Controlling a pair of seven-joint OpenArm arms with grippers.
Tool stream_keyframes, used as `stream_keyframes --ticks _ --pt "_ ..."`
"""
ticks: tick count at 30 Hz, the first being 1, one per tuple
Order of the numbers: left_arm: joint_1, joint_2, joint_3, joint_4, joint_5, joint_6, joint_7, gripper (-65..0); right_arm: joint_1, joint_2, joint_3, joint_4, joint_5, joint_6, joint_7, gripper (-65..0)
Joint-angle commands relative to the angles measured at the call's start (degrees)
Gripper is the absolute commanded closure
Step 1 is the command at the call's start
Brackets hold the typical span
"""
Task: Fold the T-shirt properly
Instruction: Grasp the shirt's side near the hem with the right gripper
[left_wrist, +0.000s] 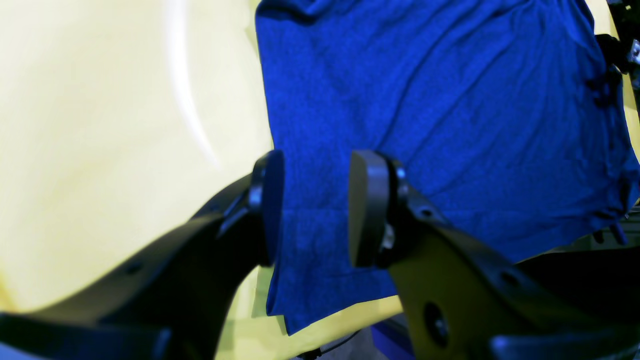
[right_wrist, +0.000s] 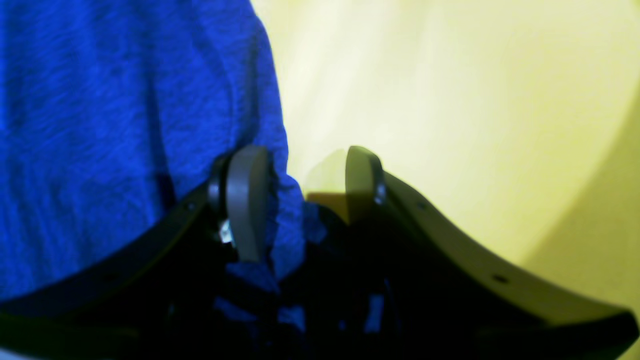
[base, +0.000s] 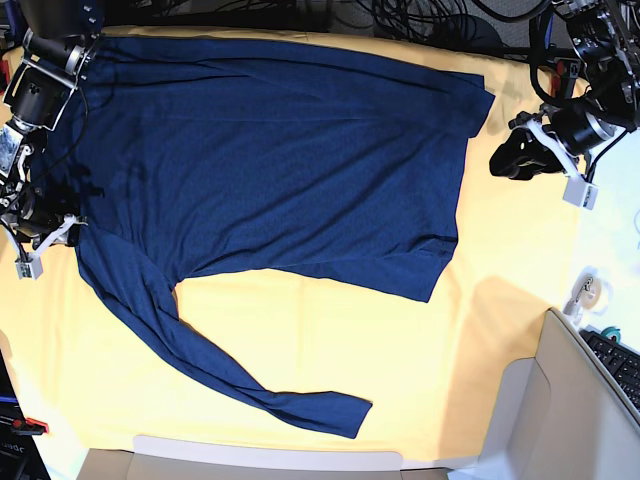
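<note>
t-shirt (base: 280, 140) lies flat on the yellow cloth (base: 300, 340), long axis across the base view, collar end by the right gripper (base: 40, 215), hem toward the left gripper (base: 525, 155). one sleeve trails toward the near edge. right jaws part-open astride a fabric edge, not clamped; left part-open, empty, apart from the hem. right arm nearer.

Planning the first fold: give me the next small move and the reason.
Probably close the right claw on the cloth at the T-shirt edge. Its jaws stand apart with blue fabric bunched between them, while one long sleeve trails loose toward the near edge of the yellow table cloth. The left claw sits open beside the hem, holding nothing.
</note>
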Motion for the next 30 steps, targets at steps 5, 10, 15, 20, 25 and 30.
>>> stream_keyframes --ticks 5,10,15,20,25,30 --pt "-0.3 -1.0 -0.4 0.9 -1.0 -0.1 -0.5 -21.6 -0.4 0.1 -0.4 0.0 -0.5 1.1 -2.8 -25.0" --pt "-0.3 -0.9 -0.4 0.9 -1.0 -0.1 -0.5 -21.6 -0.7 -0.1 -0.4 0.1 -0.5 1.1 -2.8 -24.9" --pt "-0.3 -0.9 -0.4 0.9 -1.0 -0.1 -0.5 -21.6 -0.8 -1.1 -0.4 0.2 -0.5 1.1 -2.8 -24.9" --pt "-0.3 -0.9 -0.4 0.9 -1.0 -0.1 -0.5 -21.6 -3.1 -2.5 -0.4 5.2 -0.5 1.1 -2.8 -24.9" --pt "-0.3 -0.9 -0.4 0.9 -1.0 -0.1 -0.6 -21.6 -4.1 -3.1 -0.4 6.9 -0.5 1.1 -2.8 -24.9" --pt "-0.3 -0.9 -0.4 0.9 -1.0 -0.1 -0.6 -21.6 -4.9 -3.2 -0.3 7.1 -0.5 1.1 -2.8 -24.9"
